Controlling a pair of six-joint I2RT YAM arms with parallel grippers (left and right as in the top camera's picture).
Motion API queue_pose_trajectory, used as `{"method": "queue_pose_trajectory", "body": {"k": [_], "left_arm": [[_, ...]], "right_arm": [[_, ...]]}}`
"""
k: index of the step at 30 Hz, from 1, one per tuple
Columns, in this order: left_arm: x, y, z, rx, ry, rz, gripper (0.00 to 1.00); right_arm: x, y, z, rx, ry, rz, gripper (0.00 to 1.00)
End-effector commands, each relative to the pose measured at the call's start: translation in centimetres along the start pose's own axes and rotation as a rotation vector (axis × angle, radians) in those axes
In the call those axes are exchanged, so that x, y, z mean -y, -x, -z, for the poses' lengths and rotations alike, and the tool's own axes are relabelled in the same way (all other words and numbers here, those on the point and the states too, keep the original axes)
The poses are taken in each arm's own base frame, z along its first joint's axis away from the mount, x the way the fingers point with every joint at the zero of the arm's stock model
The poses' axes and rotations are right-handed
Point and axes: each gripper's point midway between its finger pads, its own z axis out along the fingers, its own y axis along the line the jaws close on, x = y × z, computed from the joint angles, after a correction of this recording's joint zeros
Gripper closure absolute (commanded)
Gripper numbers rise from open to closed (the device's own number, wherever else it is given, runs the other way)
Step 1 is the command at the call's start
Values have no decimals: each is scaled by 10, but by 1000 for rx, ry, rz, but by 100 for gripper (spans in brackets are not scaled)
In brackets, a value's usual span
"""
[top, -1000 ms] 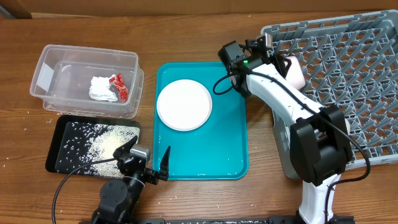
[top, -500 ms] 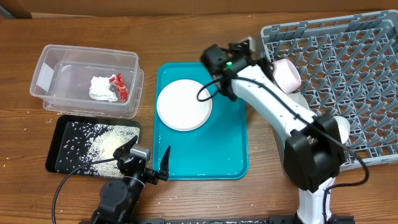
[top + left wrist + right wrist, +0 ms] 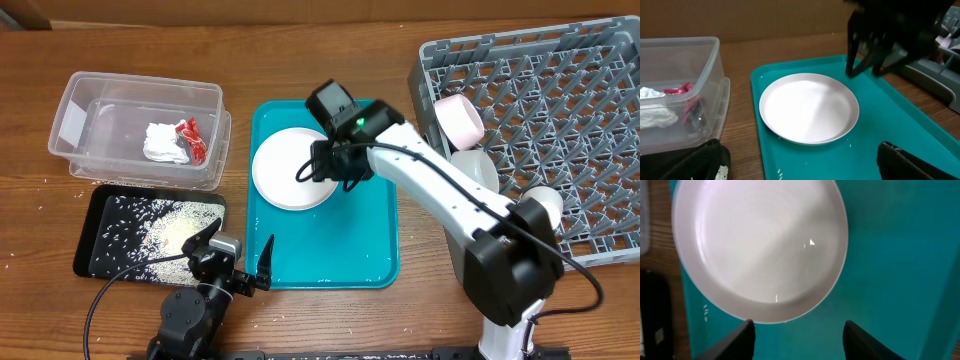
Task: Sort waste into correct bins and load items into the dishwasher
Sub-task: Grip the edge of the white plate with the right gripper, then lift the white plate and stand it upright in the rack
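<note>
Words and numbers: none can be read in any of the views.
White sticker (image 3: 72,121): it sits on the left end wall of the clear tub (image 3: 150,84), near the far left corner of the tabletop. It is too small to tell if anything is written on it.
</note>
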Motion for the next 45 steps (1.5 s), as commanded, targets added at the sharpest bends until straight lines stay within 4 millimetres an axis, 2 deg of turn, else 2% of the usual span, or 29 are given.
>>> {"method": "queue_pose_trajectory", "body": {"k": [1,7,8,10,12,15,17,18,19,22,26,27,28,30,31,33,35,39,45], "left_arm": [[-1,1,0,12,2,-11,0],[-1,1,0,12,2,-11,0],[-1,1,0,12,2,-11,0],[-1,1,0,12,2,-11,0],[-1,1,0,12,2,-11,0],[-1,1,0,11,2,-11,0],[-1,1,0,12,2,-11,0],[-1,1,0,11,2,-11,0],[-1,1,0,12,2,-11,0],[-1,1,0,12,2,-11,0],[-1,1,0,12,2,-11,0],[-1,1,0,12,2,-11,0],[-1,1,0,12,2,-11,0],[-1,1,0,12,2,-11,0],[-1,1,0,12,2,-11,0],[-1,1,0,12,2,-11,0],[-1,1,0,12,2,-11,0],[-1,1,0,12,2,-11,0],[-1,1,0,12,2,-11,0]], "right_arm": [[13,-21,-46,-102,14,-168,46],[25,-28,-77,-94,9,-279,56],[26,-30,-80,-93,9,-297,64],[29,-34,-82,-102,-2,-312,87],[32,-29,-79,-86,-8,-317,96],[37,-15,-65,-53,-2,-325,96],[45,2,-46,-7,-9,-349,96],[52,10,-35,22,-22,-363,96],[69,28,-7,97,-55,-377,96],[99,58,51,259,-123,-334,96],[153,80,138,498,-329,-290,96],[182,83,179,610,-479,-278,96],[200,81,207,678,-593,-283,96],[226,75,248,768,-794,-299,96],[245,66,281,836,-969,-345,96],[261,59,301,859,-1114,-375,96],[273,58,303,834,-1151,-380,96],[298,56,293,775,-1181,-411,96],[329,53,259,617,-1223,-377,96]]}}
